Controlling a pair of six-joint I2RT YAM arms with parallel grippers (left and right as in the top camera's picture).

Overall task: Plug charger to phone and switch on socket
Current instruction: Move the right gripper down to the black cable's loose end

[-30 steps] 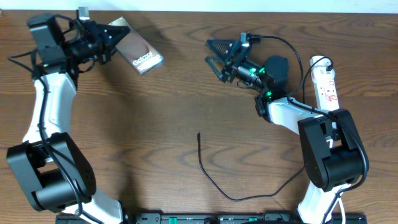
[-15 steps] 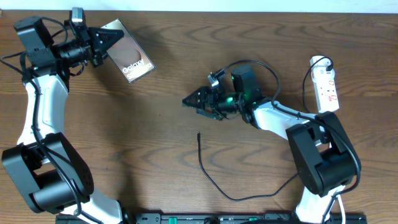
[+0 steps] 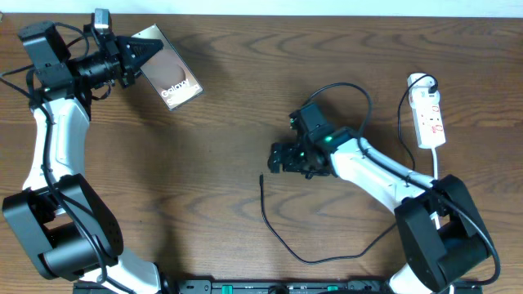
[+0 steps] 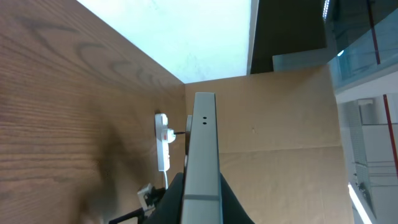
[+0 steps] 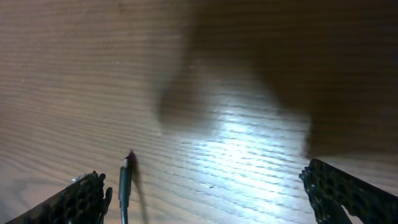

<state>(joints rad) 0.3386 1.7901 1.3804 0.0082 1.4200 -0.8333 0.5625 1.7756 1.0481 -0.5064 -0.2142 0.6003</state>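
My left gripper (image 3: 135,53) is shut on the phone (image 3: 173,77), a brownish slab with white "Galaxy" text, and holds it at the back left. In the left wrist view the phone (image 4: 204,143) shows edge-on between the jaws (image 4: 202,202). The charger, a thin black cable, lies on the table with its plug tip (image 3: 261,177) at the centre. My right gripper (image 3: 278,159) is open and empty just above and right of that tip. In the right wrist view the tip (image 5: 124,180) lies next to the left finger of the wide-open jaws (image 5: 217,199). The white socket (image 3: 430,114) lies at the far right.
The charger cable (image 3: 315,260) loops toward the front edge and back under the right forearm to the socket. The socket's white cord (image 3: 437,167) runs down beside the right arm. The socket also shows small in the left wrist view (image 4: 161,142). Wooden table (image 3: 204,163).
My right arm has swung from the back right down to the centre, over the charger tip. My left gripper shifted the phone slightly left early on, then stayed still.
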